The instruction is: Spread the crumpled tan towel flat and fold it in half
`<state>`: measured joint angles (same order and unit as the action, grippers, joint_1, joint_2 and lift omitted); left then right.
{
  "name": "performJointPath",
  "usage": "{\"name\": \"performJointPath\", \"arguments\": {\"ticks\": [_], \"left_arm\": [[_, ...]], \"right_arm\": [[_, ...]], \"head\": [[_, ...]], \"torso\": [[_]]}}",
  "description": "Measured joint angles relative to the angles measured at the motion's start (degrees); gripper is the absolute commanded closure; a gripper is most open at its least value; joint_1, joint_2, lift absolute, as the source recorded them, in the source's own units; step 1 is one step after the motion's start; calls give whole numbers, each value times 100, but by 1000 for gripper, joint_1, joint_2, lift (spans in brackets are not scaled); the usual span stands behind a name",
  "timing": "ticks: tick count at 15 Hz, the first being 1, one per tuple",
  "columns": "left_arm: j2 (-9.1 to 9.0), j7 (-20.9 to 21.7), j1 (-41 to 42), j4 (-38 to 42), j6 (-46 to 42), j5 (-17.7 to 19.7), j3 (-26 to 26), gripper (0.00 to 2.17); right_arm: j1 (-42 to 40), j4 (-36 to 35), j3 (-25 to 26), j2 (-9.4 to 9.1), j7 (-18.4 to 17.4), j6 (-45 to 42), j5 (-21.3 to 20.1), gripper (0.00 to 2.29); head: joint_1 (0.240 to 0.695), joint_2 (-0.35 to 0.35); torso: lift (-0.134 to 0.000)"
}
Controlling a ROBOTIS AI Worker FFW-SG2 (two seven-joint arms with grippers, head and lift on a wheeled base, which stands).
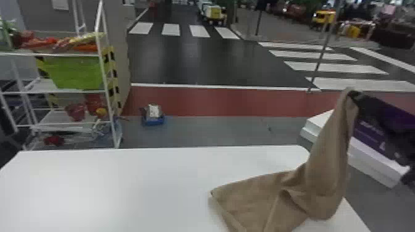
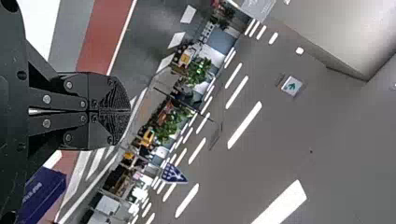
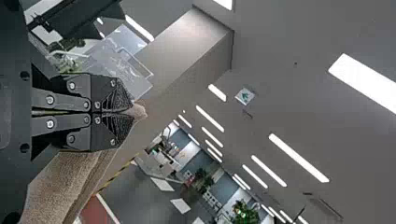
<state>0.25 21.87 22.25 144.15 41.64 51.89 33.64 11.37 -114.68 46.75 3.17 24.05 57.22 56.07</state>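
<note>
In the head view my right gripper (image 1: pixel 355 94) is raised at the right, above and beyond the table's right edge, shut on a corner of the tan towel (image 1: pixel 329 154). The towel hangs from it in a twisted column, and its lower part lies creased on the table's right front. In the right wrist view the right gripper (image 3: pixel 133 111) pinches the towel (image 3: pixel 70 186), a small tip poking out past the fingertips. My left gripper (image 2: pixel 130 111), in the left wrist view, is shut with nothing between its fingers.
The white table (image 1: pixel 92 185) spans the front. A white rack (image 1: pixel 106 89) with a green bin (image 1: pixel 75 72) stands behind at the left. Beyond the table's right edge are a purple box (image 1: pixel 369 137) and white boxes (image 1: pixel 373 163). A small blue item (image 1: pixel 153 119) sits on the floor.
</note>
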Motion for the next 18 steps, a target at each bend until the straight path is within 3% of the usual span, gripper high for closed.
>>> {"name": "performJointPath", "arguments": {"ticks": [2, 9, 10, 13, 15, 16, 17, 18], "left_arm": [[-21, 84, 27, -127, 80, -259, -137, 1710], [-25, 303, 220, -610, 172, -1834, -1474, 1710], [-25, 301, 248, -614, 139, -2004, -1622, 1710], [-25, 296, 303, -647, 22, -2360, -1919, 1710], [-25, 288, 306, -666, -24, -2399, -1941, 1706], [-25, 280, 306, -668, -65, -2423, -1941, 1706], [-25, 275, 309, -667, -96, -2462, -1939, 1706], [-25, 273, 318, -665, -113, -2491, -1932, 1696]], "right_arm": [[-142, 96, -149, 3, 13, -260, -138, 1777], [-983, 118, -648, 49, 428, -335, -811, 1777], [-1088, 117, -709, 51, 497, -403, -1034, 1774], [-1367, 169, -1120, 61, 579, -680, -2230, 1777], [-1495, 271, -1384, 75, 592, -744, -2625, 1733], [-1553, 304, -1515, 83, 591, -750, -2730, 1480], [-1592, 315, -1635, 86, 542, -752, -2849, 967], [-1612, 316, -1765, 87, 427, -752, -3089, 228]], "head": [[523, -149], [664, -186], [678, -195], [695, -216], [695, -206], [695, -199], [695, -189], [695, -182]], "torso": [[-124], [-124], [-124], [-124], [-124], [-124], [-124], [-124]]}}
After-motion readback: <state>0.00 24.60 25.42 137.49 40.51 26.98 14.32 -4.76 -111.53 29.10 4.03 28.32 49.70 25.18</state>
